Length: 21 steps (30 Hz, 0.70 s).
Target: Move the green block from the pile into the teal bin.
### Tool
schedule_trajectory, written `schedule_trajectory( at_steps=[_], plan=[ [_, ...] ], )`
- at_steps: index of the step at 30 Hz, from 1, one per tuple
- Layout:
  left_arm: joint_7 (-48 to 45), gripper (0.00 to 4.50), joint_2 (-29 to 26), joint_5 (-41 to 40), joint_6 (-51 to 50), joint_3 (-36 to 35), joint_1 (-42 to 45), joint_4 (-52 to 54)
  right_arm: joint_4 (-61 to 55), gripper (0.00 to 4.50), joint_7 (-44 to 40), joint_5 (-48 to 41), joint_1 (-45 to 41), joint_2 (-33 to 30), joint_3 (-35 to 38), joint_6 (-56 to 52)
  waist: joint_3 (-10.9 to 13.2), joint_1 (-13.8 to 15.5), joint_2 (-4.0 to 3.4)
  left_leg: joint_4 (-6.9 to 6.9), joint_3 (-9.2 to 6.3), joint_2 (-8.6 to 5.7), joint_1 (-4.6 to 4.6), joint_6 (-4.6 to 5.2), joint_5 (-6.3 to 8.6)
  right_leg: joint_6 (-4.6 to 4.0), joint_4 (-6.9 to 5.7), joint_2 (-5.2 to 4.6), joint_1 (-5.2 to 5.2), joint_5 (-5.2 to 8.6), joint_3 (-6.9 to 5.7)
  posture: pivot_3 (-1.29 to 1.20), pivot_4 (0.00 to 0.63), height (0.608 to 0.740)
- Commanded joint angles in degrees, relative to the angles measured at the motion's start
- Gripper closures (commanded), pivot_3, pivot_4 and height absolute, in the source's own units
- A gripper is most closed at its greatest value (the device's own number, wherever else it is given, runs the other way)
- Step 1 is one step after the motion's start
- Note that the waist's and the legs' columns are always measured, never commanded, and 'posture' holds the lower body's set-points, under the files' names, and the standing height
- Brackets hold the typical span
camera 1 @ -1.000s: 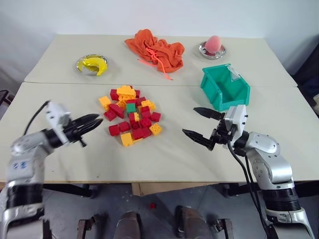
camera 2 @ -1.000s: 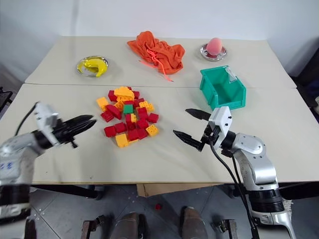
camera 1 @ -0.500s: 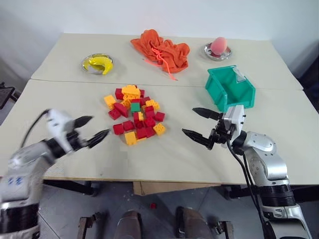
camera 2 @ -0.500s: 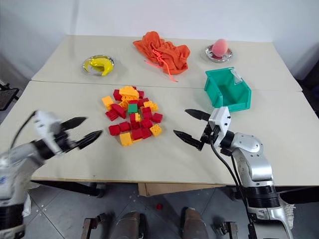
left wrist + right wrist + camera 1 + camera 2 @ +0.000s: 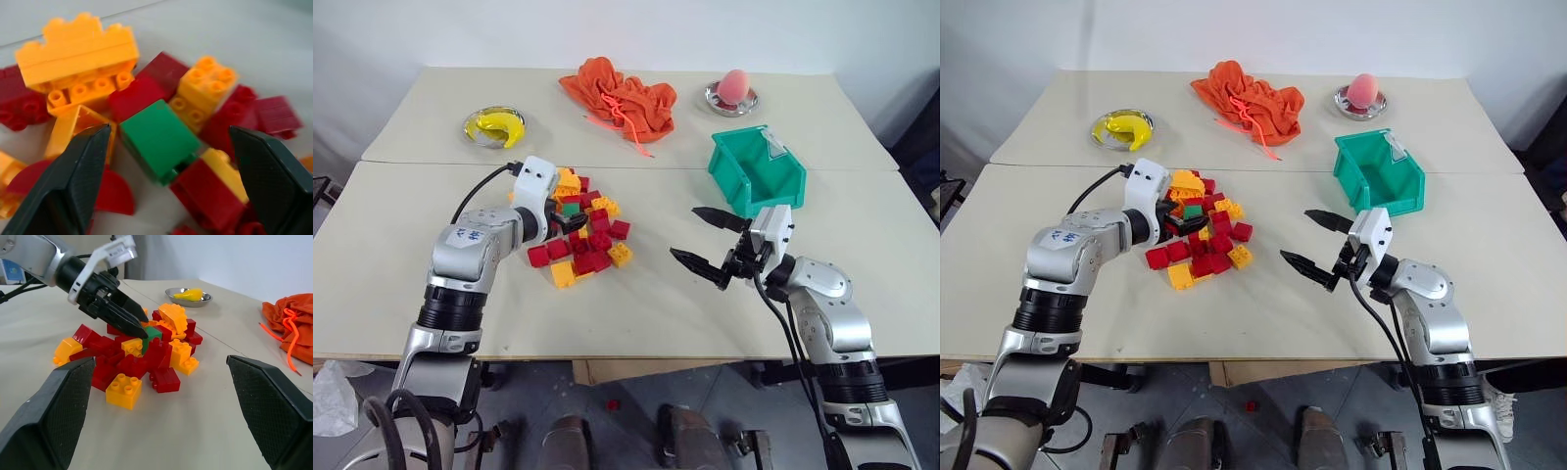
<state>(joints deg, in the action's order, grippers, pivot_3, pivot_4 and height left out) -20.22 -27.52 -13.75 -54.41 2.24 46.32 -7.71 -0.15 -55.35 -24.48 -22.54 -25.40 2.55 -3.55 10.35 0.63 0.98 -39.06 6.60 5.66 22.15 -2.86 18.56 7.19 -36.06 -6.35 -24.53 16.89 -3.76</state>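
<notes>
- Green, smooth-sided small plastic toy brick (image 5: 159,139) lies tilted in the loose heap of red and yellow-orange studded bricks (image 5: 576,233), hemmed by a red brick and a yellow-orange one.
- Left hand (image 5: 168,183) is over the heap, its black fingers (image 5: 73,181) spread wide to either side of the green brick, not touching it.
- Right hand (image 5: 707,240) hangs wide open beside the heap, toward the teal plastic bin (image 5: 756,171).
</notes>
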Motion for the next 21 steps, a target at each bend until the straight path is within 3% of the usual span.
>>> schedule_trajectory(
  at_steps=[1,10,15,18,21],
  plan=[
    [1.3,0.40,1.0,1.7,-1.2,0.0,2.2,-1.8,-3.2,0.00,1.2,-0.8,1.2,0.2,1.2,0.9,0.0,0.1,0.00,0.00,0.00,0.00,0.00,0.00,0.00,0.00,0.00,0.00,0.00,0.00,0.00,0.00,0.150,0.740],
    [-2.5,0.40,4.0,0.7,-5.1,1.6,4.3,-8.3,-7.3,0.00,3.5,-1.4,4.5,0.5,1.0,-0.2,0.0,0.6,-0.01,-0.03,0.02,-0.01,-0.03,0.00,0.00,0.02,-0.01,0.00,0.03,-0.01,0.03,0.00,0.150,0.740],
    [-5.3,0.40,2.8,2.0,-5.8,4.2,5.6,-10.3,-9.3,0.00,4.4,-1.6,6.1,1.1,0.4,-0.5,0.0,0.5,-0.01,-0.02,0.04,-0.01,-0.04,0.00,0.00,0.02,0.01,0.01,0.03,-0.01,0.05,0.00,0.150,0.740],
    [-7.3,0.95,0.2,3.5,-5.2,6.2,5.1,-10.9,-9.2,0.00,5.2,-1.6,6.3,2.2,0.6,0.1,0.0,0.4,-0.01,-0.02,0.06,0.00,-0.07,0.00,0.00,0.02,-0.02,0.02,0.02,-0.01,0.06,0.00,0.150,0.740],
    [-8.4,1.89,-2.1,3.4,-3.8,5.5,3.0,-9.6,-10.6,0.00,6.4,-1.1,7.6,3.5,-0.2,0.3,0.0,0.0,-0.02,-0.01,0.06,0.01,-0.08,0.00,0.00,0.02,-0.02,0.02,0.02,-0.01,0.07,0.00,0.150,0.740]
  ],
)
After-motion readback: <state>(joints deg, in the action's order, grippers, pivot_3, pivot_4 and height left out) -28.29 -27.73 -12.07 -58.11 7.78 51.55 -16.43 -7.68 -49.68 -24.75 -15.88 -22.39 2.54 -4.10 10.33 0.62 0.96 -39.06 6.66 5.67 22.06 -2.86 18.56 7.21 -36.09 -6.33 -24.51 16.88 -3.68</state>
